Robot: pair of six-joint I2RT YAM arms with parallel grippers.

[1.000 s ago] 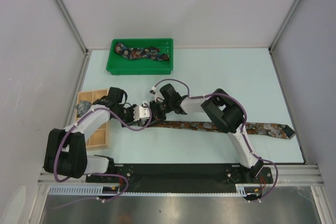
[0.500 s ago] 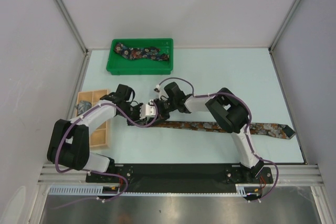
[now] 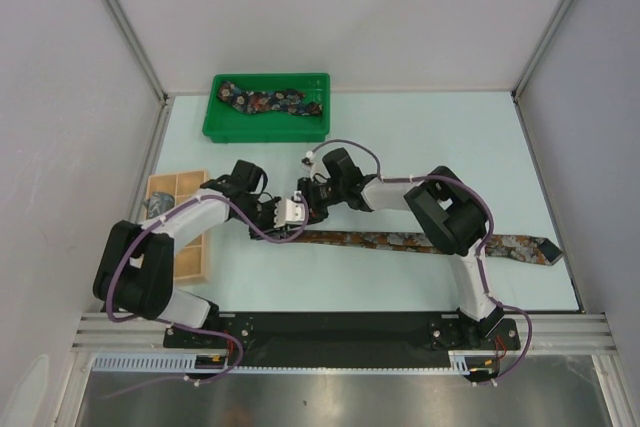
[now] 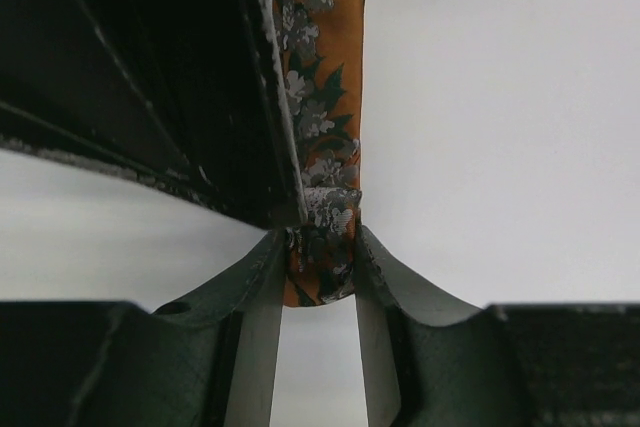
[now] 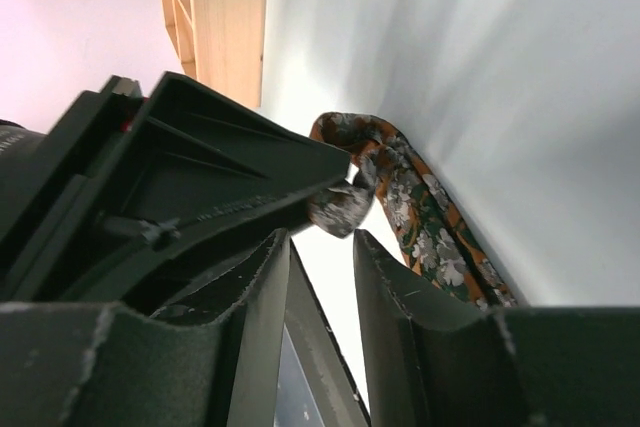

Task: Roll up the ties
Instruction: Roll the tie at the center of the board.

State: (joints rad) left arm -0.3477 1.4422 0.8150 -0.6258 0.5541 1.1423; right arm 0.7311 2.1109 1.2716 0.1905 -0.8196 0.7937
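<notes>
The rust-brown tie (image 3: 400, 240) lies flat across the near table, its pointed end at the far right. My left gripper (image 3: 292, 212) is part open around its narrow left end, which shows loose between the pads in the left wrist view (image 4: 320, 272). My right gripper (image 3: 312, 197) sits right beside the left one, jaws a little apart. In the right wrist view the tie's curled end (image 5: 345, 207) hangs just past my right gripper (image 5: 320, 237), not pinched. The dark navy floral tie (image 3: 275, 102) lies in the green tray. A grey-blue tie (image 3: 157, 205) shows in the wooden box.
The green tray (image 3: 215, 127) stands at the back left. The tan wooden compartment box (image 3: 185, 247) sits at the left edge, close to the left arm, and shows in the right wrist view (image 5: 225, 17). Frame posts and walls bound the table.
Both grippers have shifted right and slightly toward the back together. The tie's left end has come up off the table and curled over.
</notes>
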